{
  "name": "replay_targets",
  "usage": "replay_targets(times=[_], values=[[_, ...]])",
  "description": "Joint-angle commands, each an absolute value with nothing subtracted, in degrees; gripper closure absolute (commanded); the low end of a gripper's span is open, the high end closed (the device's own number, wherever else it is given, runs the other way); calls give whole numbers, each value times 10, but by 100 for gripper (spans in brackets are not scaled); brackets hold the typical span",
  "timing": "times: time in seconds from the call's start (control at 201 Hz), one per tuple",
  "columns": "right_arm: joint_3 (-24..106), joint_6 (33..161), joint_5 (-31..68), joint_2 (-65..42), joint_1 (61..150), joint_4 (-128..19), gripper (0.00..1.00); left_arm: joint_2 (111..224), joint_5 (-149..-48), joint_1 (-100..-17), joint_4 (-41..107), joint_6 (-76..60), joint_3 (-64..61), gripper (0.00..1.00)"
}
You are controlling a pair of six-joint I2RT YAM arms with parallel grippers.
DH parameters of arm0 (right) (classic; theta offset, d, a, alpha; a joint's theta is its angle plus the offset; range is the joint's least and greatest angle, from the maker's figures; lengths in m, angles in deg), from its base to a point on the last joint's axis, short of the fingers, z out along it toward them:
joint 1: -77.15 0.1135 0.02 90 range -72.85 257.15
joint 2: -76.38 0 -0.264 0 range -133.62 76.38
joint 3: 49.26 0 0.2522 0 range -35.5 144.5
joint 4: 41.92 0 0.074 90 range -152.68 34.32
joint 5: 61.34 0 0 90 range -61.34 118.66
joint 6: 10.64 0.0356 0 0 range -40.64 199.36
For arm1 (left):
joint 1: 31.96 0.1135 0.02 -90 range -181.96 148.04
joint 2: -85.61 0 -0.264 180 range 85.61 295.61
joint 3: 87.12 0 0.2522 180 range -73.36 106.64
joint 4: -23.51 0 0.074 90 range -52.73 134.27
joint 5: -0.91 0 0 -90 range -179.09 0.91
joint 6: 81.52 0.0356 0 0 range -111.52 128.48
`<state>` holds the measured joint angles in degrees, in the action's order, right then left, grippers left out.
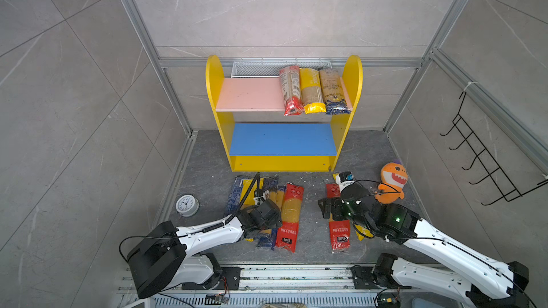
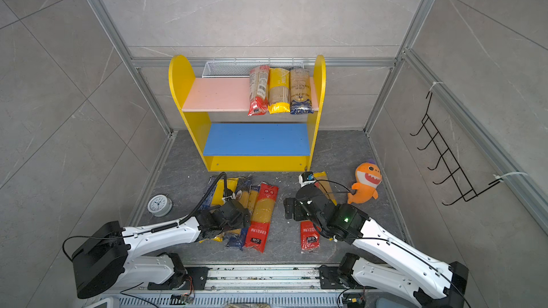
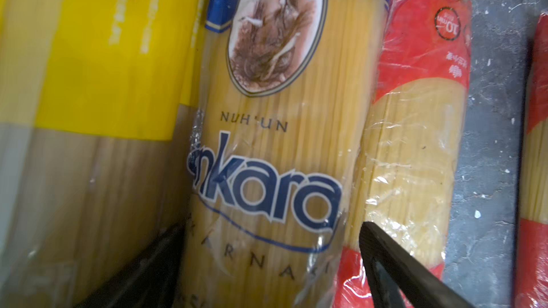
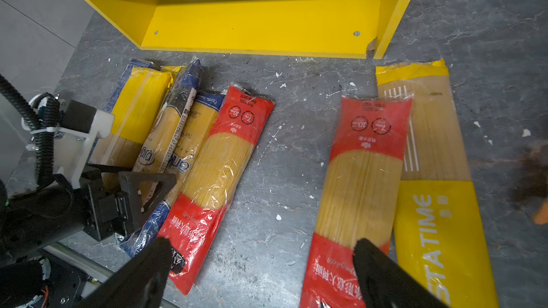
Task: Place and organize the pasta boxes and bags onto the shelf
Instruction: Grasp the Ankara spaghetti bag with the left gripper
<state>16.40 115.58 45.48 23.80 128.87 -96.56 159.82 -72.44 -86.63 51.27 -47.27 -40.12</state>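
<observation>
The shelf has a bare blue lower board (image 1: pixel 281 139) and a pink upper board (image 1: pixel 249 94). At the pink board's right end lie three pasta bags: red-ended (image 1: pixel 290 90), yellow (image 1: pixel 310 90) and navy (image 1: pixel 333 90). More bags lie bunched on the floor in front (image 1: pixel 289 214). My left gripper (image 3: pixel 269 262) hangs open low over that bunch, its fingers either side of a clear navy-printed bag (image 3: pixel 267 158). My right gripper (image 4: pixel 264 265) is open above bare floor, between a red-ended bag (image 4: pixel 213 173) and another red-ended bag (image 4: pixel 361 188) that lies beside a yellow bag (image 4: pixel 439 217).
An orange plush shark (image 1: pixel 391 183) sits on the floor behind my right arm. A round clock (image 1: pixel 186 205) stands at the left. A white mesh basket (image 1: pixel 255 69) sits behind the shelf. A black wire rack (image 1: pixel 486 155) hangs on the right wall.
</observation>
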Motion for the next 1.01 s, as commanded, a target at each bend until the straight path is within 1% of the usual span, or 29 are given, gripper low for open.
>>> replay_targets(times=[0.0,0.095,0.169,0.194,0.244,0.418,0.503,0.583,0.752,0.842,0.876,1.001], values=[[156,1144,466,247,1288,-974,1,1612,-733,-873,544,-499,-423,6],[154,1143,464,252,1287,-977,1,1610,-740,-878,517,-506,-441,7],[153,1143,463,257,1287,-979,1,1609,-743,-884,499,-511,-453,12],[152,1143,462,258,1287,-979,1,1609,-742,-886,495,-512,-456,16],[151,1143,459,260,1287,-979,1,1608,-742,-890,488,-513,-461,28],[148,1150,454,270,1288,-986,1,1598,-742,-898,473,-511,-474,52],[147,1154,454,277,1288,-991,1,1578,-741,-901,475,-506,-477,70],[147,1156,454,283,1287,-995,2,1552,-737,-902,484,-500,-478,81],[149,1159,454,286,1287,-996,2,1491,-720,-903,533,-483,-470,83],[152,1160,453,283,1287,-996,2,1462,-709,-903,568,-477,-461,92],[152,1161,452,282,1288,-994,2,1450,-709,-903,577,-475,-458,100],[155,1161,448,278,1287,-989,2,1402,-708,-903,620,-464,-440,100]])
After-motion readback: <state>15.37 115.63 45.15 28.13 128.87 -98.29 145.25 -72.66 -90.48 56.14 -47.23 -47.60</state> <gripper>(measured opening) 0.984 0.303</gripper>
